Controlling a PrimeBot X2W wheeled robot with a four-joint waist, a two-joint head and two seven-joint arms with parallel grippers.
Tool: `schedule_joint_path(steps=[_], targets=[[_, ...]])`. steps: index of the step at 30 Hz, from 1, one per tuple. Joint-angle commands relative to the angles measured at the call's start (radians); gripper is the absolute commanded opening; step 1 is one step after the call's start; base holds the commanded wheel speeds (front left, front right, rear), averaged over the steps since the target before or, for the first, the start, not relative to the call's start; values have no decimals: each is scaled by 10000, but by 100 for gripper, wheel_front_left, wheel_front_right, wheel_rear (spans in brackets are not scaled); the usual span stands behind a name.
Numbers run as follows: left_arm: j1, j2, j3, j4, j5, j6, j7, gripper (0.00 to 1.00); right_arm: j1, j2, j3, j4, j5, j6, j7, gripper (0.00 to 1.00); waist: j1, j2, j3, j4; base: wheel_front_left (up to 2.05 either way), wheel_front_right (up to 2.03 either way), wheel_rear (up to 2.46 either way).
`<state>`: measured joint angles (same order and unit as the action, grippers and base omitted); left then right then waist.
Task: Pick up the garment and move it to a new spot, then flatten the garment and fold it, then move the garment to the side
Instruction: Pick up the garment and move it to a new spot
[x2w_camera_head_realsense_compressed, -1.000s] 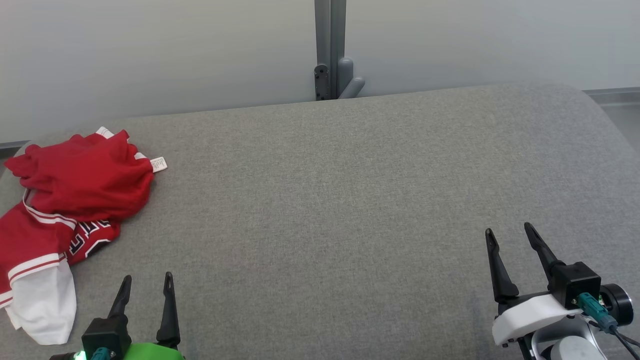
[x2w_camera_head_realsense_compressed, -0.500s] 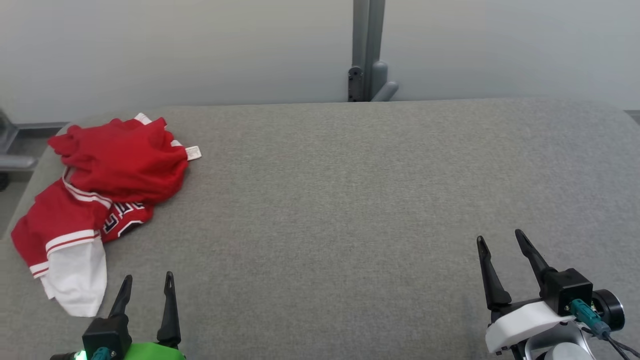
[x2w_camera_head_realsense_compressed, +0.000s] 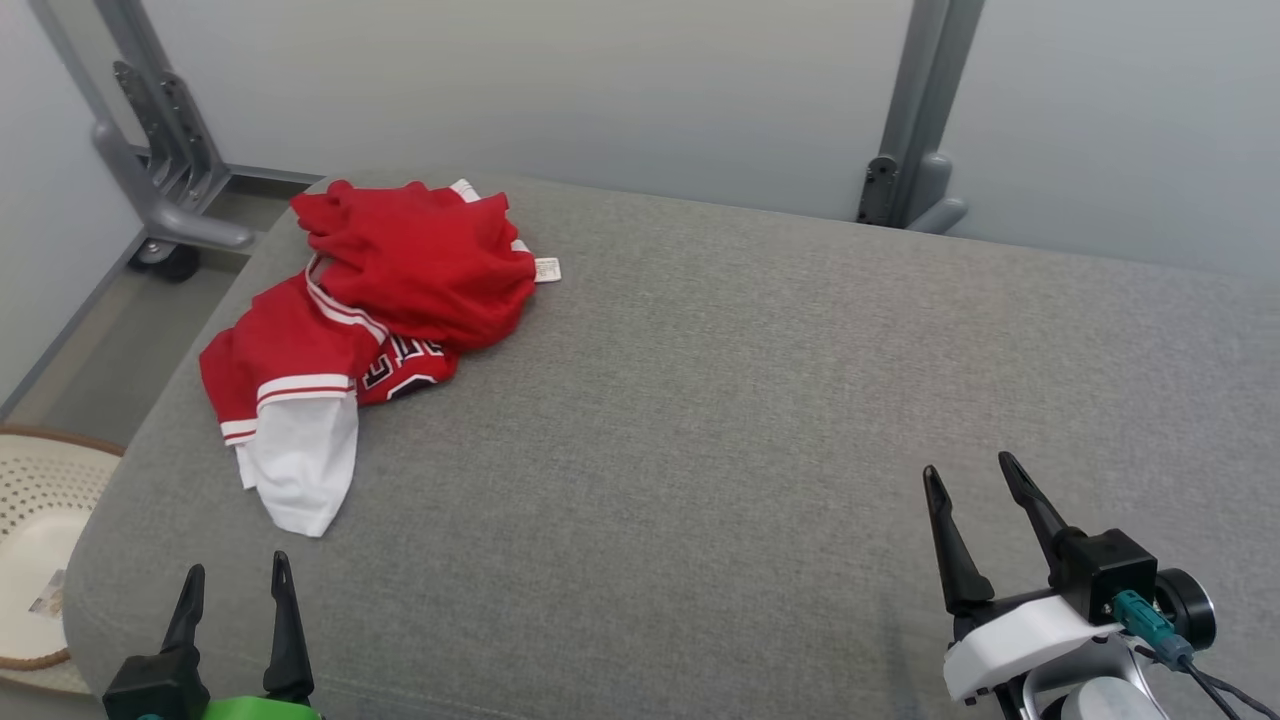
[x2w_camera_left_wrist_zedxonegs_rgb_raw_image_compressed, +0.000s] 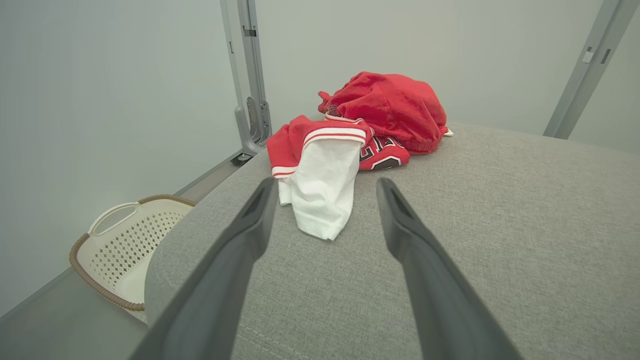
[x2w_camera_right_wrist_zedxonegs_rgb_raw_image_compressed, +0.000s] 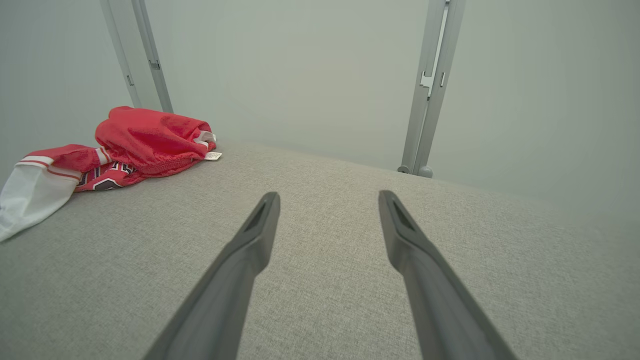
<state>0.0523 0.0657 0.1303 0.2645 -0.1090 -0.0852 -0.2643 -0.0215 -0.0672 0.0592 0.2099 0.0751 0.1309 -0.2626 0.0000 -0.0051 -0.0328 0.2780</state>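
The head camera has swung left toward the garment (x2w_camera_head_realsense_compressed: 420, 260). Left gripper (x2w_camera_head_realsense_compressed: 238, 563) sits near it, right gripper (x2w_camera_head_realsense_compressed: 968, 464) well apart; both gape empty.

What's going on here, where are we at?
Nothing is being handled yet. The red and white jersey lies crumpled near the far left corner of the grey padded surface, untouched. The left gripper and right gripper are both open and empty near the front edge, the left one pointing toward the jersey. A cream laundry basket sits on the floor at left.

Matt cloth garment (x2w_camera_head_realsense_compressed: 400, 270), woven grey surface (x2w_camera_head_realsense_compressed: 720, 420)
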Motion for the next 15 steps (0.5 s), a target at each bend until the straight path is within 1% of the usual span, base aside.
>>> schedule_joint_path(steps=[1,5,9,12,15], targets=[[128,39,33,-33,35,-14,-3,100,-74,18,-5,-10,49,-3,-36,100,0,51,1,515,0,0,0],[97,11,88,-98,9,-28,-3,100,-54,20,36,-8,28,-3,-36,100,0,51,92,627,0,0,0],[83,-29,135,-169,-80,-11,-3,100,-71,-5,-33,-31,43,-3,-36,100,0,51,264,577,0,0,0],[-180,-62,135,-272,-240,47,-5,100,-278,-107,-186,-179,22,-3,-36,100,0,51,647,452,0,0,0],[-627,-99,2,-318,-476,8,-3,100,-519,-351,-257,-343,-5,-3,-36,100,0,51,1244,325,0,0,0]])
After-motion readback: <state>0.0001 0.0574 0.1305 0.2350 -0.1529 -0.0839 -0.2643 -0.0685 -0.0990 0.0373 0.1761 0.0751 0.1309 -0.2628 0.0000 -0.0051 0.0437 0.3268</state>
